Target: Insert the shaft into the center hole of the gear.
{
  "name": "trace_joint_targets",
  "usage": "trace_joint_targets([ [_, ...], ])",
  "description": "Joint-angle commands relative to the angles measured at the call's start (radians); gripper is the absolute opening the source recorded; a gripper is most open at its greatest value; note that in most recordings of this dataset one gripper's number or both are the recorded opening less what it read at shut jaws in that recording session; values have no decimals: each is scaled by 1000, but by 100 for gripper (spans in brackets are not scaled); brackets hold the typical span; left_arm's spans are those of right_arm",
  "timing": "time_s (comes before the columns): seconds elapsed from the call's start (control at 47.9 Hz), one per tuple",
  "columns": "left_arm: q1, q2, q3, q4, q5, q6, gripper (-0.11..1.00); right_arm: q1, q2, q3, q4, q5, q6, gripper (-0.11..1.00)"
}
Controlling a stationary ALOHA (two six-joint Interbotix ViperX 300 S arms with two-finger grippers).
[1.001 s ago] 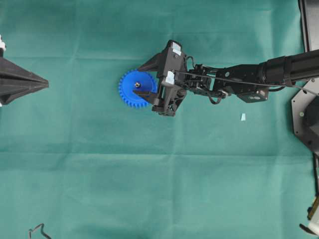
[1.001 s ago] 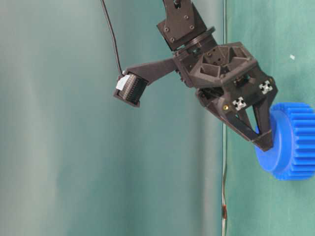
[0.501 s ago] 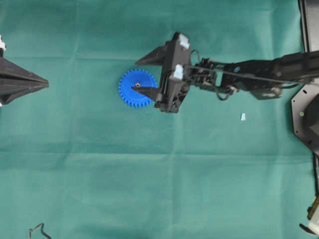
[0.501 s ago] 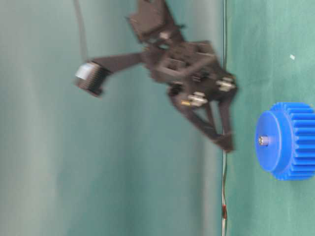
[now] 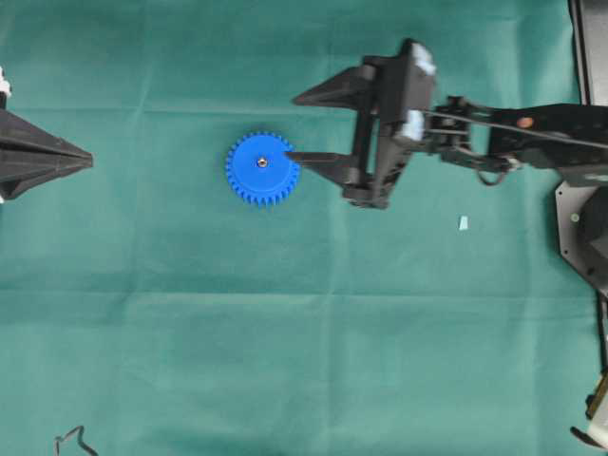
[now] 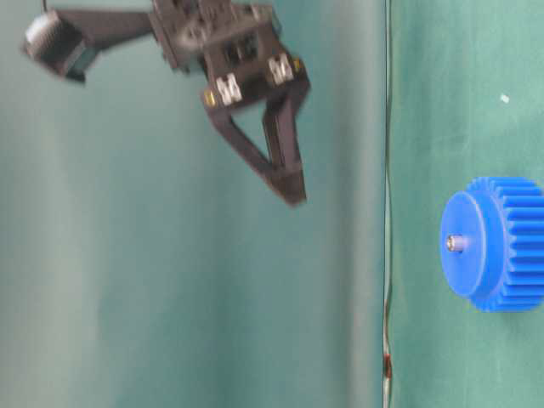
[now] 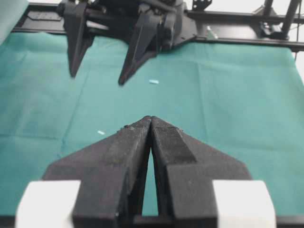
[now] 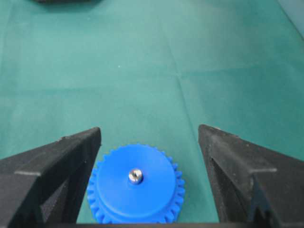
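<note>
The blue gear [image 5: 249, 180] lies flat on the green cloth, left of centre. The shaft [image 5: 260, 162] stands upright in its center hole, with the shiny end poking above the hub [image 6: 457, 243]. My right gripper [image 5: 293, 126] is open and empty. It hangs well above the cloth [image 6: 291, 189], up and to the right of the gear. In the right wrist view the gear [image 8: 152, 199] and shaft [image 8: 136, 175] sit between and below its spread fingers [image 8: 149, 130]. My left gripper [image 5: 90, 160] is shut and empty at the far left [image 7: 150, 118]. The gear is hidden in the left wrist view.
A small pale blue scrap [image 5: 464, 223] lies on the cloth right of the gear, also seen in the left wrist view [image 7: 153, 81]. A tiny white fleck [image 7: 100, 132] lies nearby. A black bent wire [image 5: 71, 442] lies at the bottom left. Black base hardware [image 5: 581, 209] lines the right edge.
My right gripper has let go, lifted off the gear and drawn back to the right and up, jaws spread wider. The shaft stays standing in the hub. The left gripper has not moved.
</note>
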Motion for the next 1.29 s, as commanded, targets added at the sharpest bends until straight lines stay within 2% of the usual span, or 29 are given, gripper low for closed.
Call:
trace_joint_targets([
  [0.0,3,6,-26,3,-5,0,0,2,-72,31,0,-18,-2,87],
  [0.438,3,5,-25,3,-5,0,0,9,-423,270,0,-17,-2,87],
  [0.689,3,3,-25,3,-6,0,0,9,-569,357,-2,18,-2,87],
  [1.273,3,2,-25,3,-5,2,0,9,-591,373,0,34,-2,87],
])
